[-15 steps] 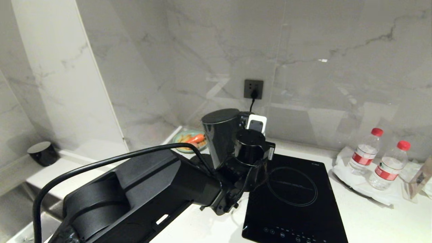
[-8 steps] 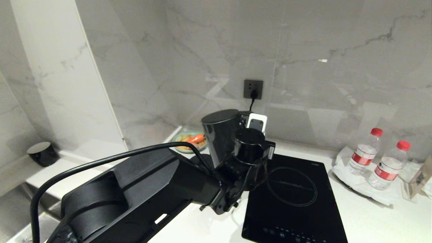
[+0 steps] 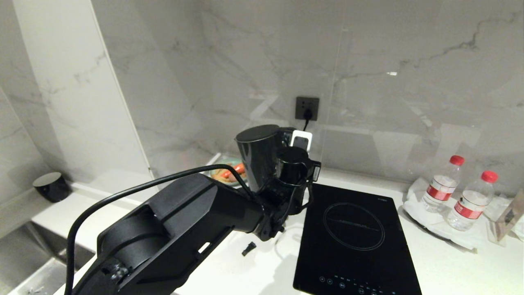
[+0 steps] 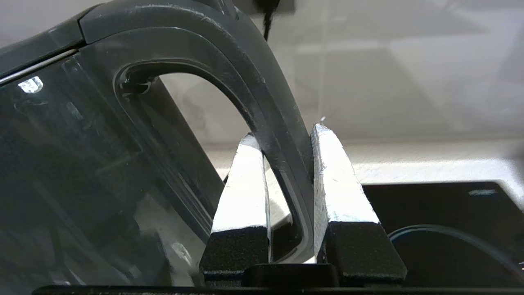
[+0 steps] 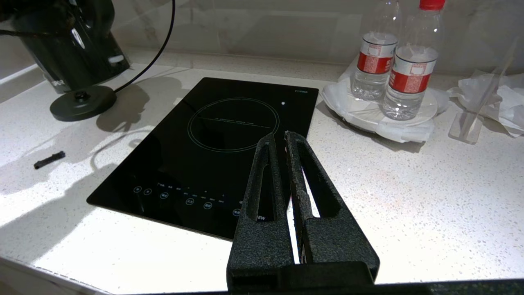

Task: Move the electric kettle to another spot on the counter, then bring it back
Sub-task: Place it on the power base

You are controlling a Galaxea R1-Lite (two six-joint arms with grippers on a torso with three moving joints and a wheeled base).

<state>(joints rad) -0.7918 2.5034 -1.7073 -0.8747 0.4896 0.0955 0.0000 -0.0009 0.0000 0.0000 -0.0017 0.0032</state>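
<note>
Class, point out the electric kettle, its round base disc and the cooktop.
electric kettle (image 3: 258, 164), head view, glossy body.
base disc (image 5: 82, 105), right wrist view, top face.
cooktop (image 3: 356, 246), head view, glass below the ring.

Glossy black electric kettle (image 3: 258, 157) lifted, tilted, above counter (image 3: 450, 266).

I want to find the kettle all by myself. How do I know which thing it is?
Look at the white counter with the flat black cooktop. Beside the cooktop lies a round black base disc with a cord, and just above it the left hand holds the electric kettle by its handle. It is the tall shiny black one with a big loop handle; the water bottles are clear with red caps.
</note>
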